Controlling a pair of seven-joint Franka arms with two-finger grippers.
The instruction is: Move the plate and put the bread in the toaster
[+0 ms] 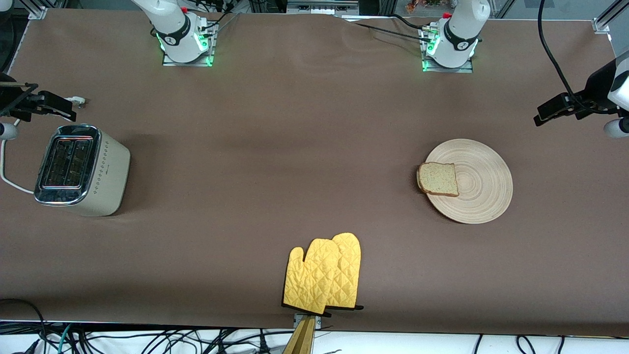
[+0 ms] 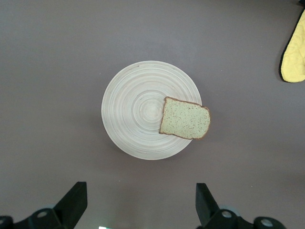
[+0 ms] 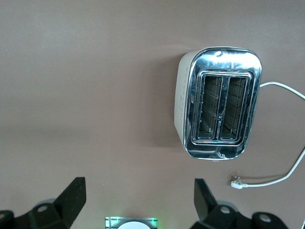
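The pale wooden plate (image 1: pixel 479 189) lies flat toward the left arm's end of the table. The bread (image 1: pixel 438 179) rests on the plate's rim on the side toward the toaster, its crust overhanging slightly; the left wrist view shows the plate (image 2: pixel 138 114) and bread (image 2: pixel 185 118) too. The cream toaster (image 1: pixel 83 169) with its chrome top stands toward the right arm's end, both slots empty (image 3: pixel 221 109). My left gripper (image 2: pixel 140 191) hangs open high above the table beside the plate. My right gripper (image 3: pixel 138 188) hangs open high beside the toaster. Neither holds anything.
Yellow oven mitts (image 1: pixel 324 275) lie at the table's edge nearest the front camera, midway between the arms. The toaster's white cord (image 3: pixel 286 174) and plug (image 3: pixel 237 182) trail on the table by the toaster. Brown cloth covers the table.
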